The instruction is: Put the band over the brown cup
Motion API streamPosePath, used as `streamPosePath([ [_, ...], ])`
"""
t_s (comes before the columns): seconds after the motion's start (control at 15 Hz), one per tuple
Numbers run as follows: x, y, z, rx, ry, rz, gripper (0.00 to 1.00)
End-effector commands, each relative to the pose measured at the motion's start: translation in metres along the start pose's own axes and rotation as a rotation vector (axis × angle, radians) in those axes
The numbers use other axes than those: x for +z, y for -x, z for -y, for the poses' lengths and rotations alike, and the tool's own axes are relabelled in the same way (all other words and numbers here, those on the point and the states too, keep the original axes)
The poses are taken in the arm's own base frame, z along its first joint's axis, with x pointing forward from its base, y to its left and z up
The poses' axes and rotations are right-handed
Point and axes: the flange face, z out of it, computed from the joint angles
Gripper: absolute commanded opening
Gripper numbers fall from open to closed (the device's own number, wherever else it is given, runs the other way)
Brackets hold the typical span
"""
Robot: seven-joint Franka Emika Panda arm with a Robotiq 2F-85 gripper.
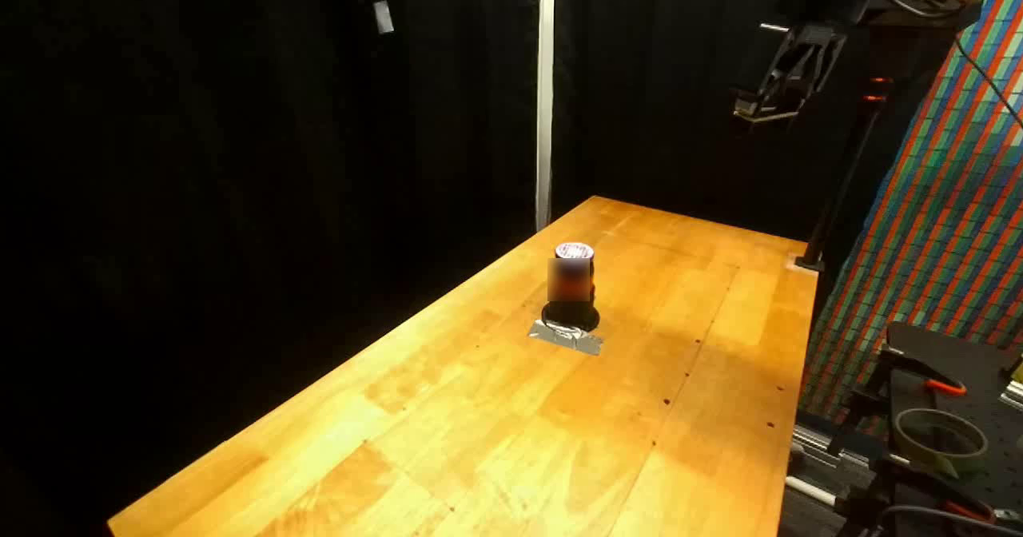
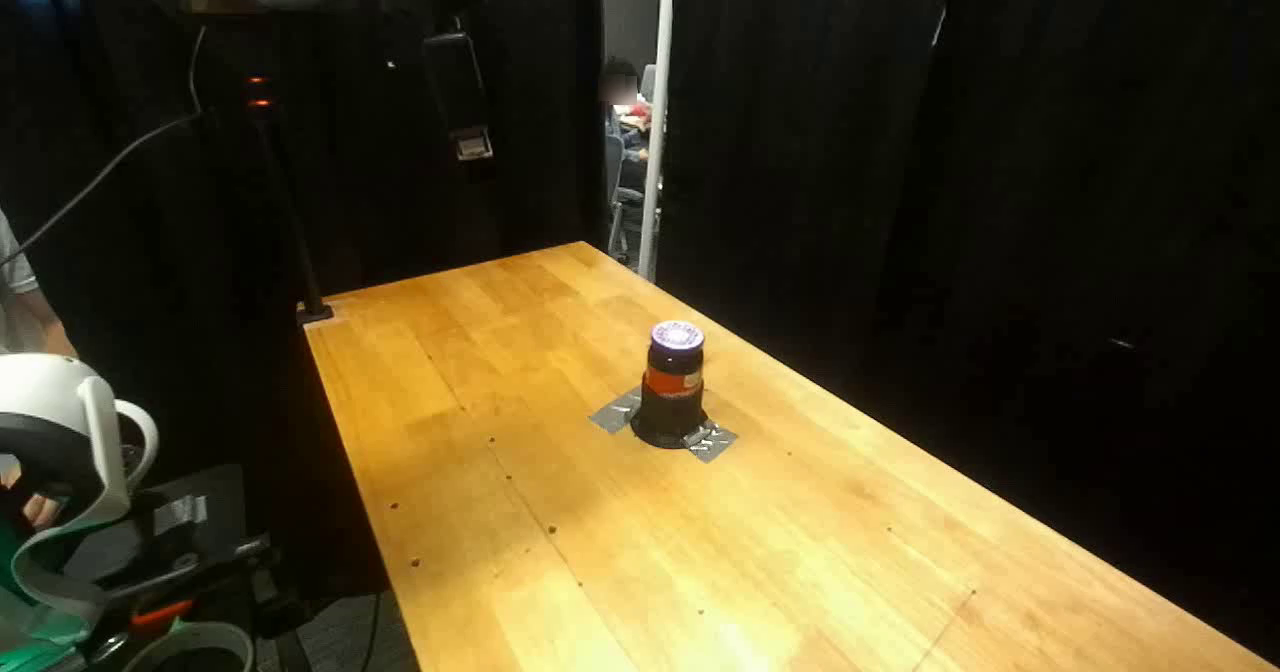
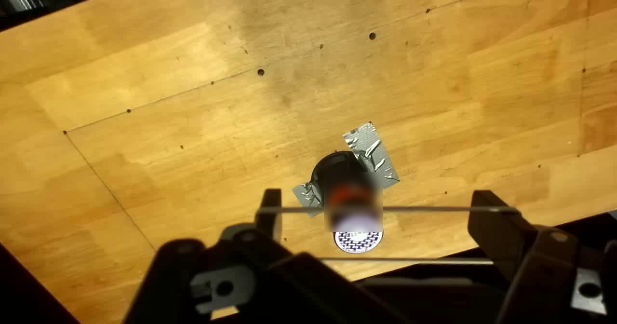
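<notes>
The wooden surface (image 1: 479, 449) stretches out below the pincer (image 3: 377, 210). The pincer hangs well above it, its fingers (image 3: 491, 227) spread wide and nothing clamped between them. The brown cup (image 2: 672, 380) stands upright, lower than the pincer and well apart from it; in both exterior views it is also off to one side of the pincer, so some sideways travel seems left as well as the drop. Further down from the pincer, a black holder (image 2: 667, 421) surrounds the foot of the cup, and silver tape (image 3: 373, 155) fixes its rim to the surface, which should keep it from sliding under a push. The cup's pale top (image 2: 678, 334) faces up, and in an exterior view nothing shows looped round it. The band (image 3: 434, 209) is at the pincer itself: two thin strands run across from finger to finger, which I take for the sides of one stretched loop, though how it hooks round the fingers is partly hidden. So, in my judgement, picking up and stretching are done and placing is not yet begun. In the wrist view the top shows between the strands, but from such a height that is only a rough line-up. Left to do: bring the pincer over the cup, lower it until the fingers pass on either side, and let the band slip off round it.
</notes>
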Motion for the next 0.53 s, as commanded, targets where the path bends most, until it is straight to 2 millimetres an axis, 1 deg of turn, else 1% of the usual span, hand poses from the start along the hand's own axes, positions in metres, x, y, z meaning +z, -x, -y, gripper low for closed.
streamPosePath([
  [0.0,-0.0026,-0.001,0.0005,0.0,-0.001,-0.003,1.0],
  [0.13,-0.0059,-0.0016,0.001,-0.001,-0.004,-0.01,1.0],
  [0.47,-0.0062,-0.0018,0.0011,-0.001,-0.004,-0.01,1.0],
])
